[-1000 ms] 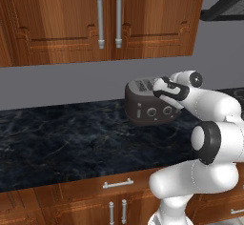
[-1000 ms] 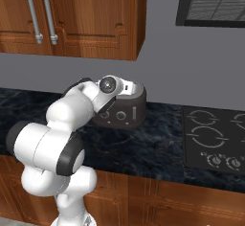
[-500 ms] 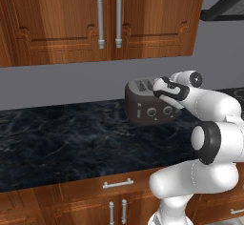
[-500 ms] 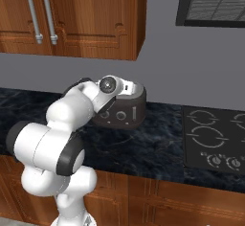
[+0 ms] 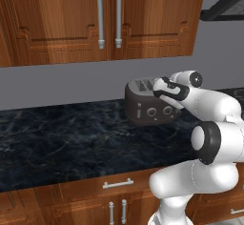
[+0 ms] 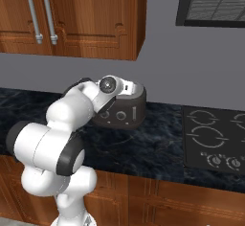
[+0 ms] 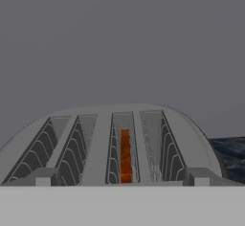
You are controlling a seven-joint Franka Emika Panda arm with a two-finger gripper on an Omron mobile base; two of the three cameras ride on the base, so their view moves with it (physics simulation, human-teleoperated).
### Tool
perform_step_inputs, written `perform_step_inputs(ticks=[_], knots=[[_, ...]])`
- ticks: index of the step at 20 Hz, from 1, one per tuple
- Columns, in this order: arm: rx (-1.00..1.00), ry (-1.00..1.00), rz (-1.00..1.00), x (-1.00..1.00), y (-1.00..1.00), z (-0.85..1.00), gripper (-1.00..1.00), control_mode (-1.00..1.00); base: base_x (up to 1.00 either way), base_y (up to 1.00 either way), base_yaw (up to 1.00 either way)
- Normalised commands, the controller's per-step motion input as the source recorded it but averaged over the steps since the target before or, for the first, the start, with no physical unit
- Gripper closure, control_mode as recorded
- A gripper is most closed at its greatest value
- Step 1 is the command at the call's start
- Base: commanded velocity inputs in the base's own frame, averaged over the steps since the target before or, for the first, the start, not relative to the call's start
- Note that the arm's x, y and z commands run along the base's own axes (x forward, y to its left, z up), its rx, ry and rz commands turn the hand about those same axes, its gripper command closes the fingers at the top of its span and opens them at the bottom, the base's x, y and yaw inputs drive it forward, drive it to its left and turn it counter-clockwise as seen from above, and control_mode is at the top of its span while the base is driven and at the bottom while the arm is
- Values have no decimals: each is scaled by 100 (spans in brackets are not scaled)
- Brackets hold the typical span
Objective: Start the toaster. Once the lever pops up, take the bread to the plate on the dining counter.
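A black marbled counter (image 5: 62, 143) ran beneath wooden cabinets (image 5: 107, 19) and a grey wall. One toaster (image 5: 147, 106) stood against its back edge, four slots, bread (image 7: 125, 155) sunk in the third. The gripper (image 7: 122, 178) hovered spread above it.

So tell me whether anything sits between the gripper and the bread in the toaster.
Nothing visible does. In the hand view the gripper hangs just above the toaster, and the bread sits down in the third slot from the left, open above.
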Motion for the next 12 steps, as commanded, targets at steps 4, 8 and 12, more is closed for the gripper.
perform_step_inputs(ticks=[4,8,12], knots=[[0,0,0,0,0,0,-100,-100,0,0,0],[0,0,0,0,0,0,-100,-100,0,0,0],[0,0,0,0,0,0,-100,-100,0,0,0]])
